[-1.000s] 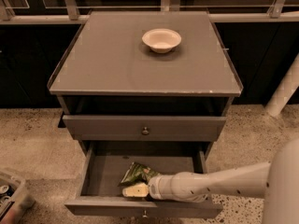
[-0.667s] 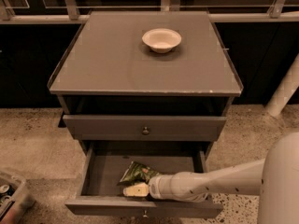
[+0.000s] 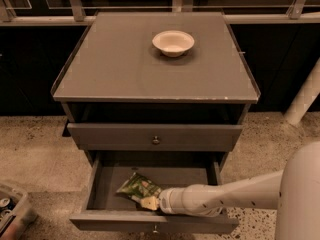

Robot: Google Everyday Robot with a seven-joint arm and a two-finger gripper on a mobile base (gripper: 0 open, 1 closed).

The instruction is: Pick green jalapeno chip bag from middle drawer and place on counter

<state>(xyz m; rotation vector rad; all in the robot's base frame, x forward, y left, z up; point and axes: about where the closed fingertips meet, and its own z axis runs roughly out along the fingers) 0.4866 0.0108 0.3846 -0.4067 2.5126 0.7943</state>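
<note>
Gripper (image 3: 149,202) inside the open middle drawer (image 3: 192,178), at the green jalapeno chip bag (image 3: 135,187).

Nearest is the flat front panel of the pulled-out middle drawer. Just behind it the white arm (image 3: 220,196) reaches in from the right, low over the grey drawer floor. The gripper at its end meets the near right end of the green jalapeno chip bag, which lies flat on the drawer floor, left of centre. How wide the gripper stands, and whether it grasps the bag, I cannot tell. Above the drawer is a shut grey panel (image 3: 110,136) with a round knob. On top, the counter (image 3: 120,69) carries a white bowl (image 3: 173,42) near its far edge. A bin (image 3: 12,211) stands on the floor at the lower left.
</note>
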